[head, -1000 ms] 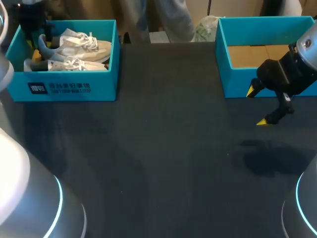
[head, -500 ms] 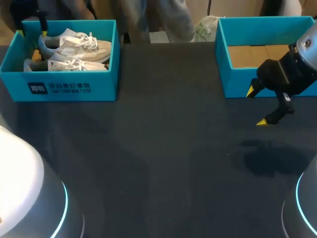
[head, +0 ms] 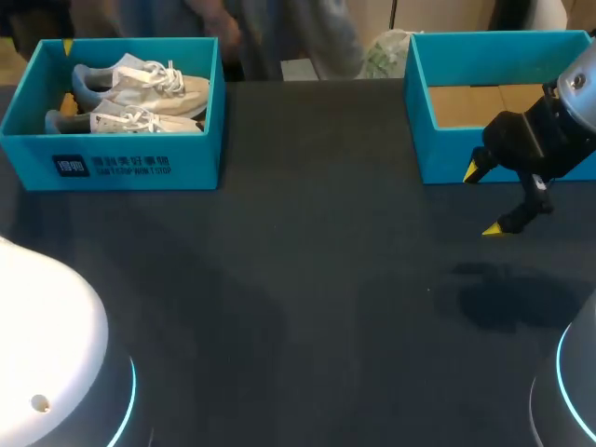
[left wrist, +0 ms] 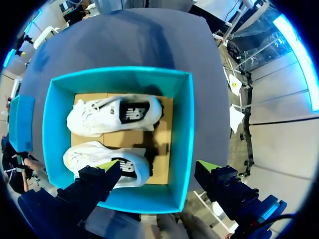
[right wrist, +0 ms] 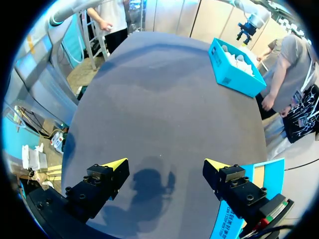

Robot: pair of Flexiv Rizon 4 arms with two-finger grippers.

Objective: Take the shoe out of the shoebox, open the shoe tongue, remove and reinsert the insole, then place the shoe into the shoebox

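The head camera sits high up behind the robot and looks down at the dark table [head: 317,279]. It sees the shoebox [head: 121,168] far off at the left and a second blue box [head: 438,163] far off at the right. The left wrist camera hangs right above the shoebox [left wrist: 183,129] and looks straight down into it, so the box fills the middle. The right wrist camera is well above the table [right wrist: 164,89], close beside the second blue box [right wrist: 274,167]. It looks across to the shoebox [right wrist: 234,77], small and far away. All three cameras see the shoebox.
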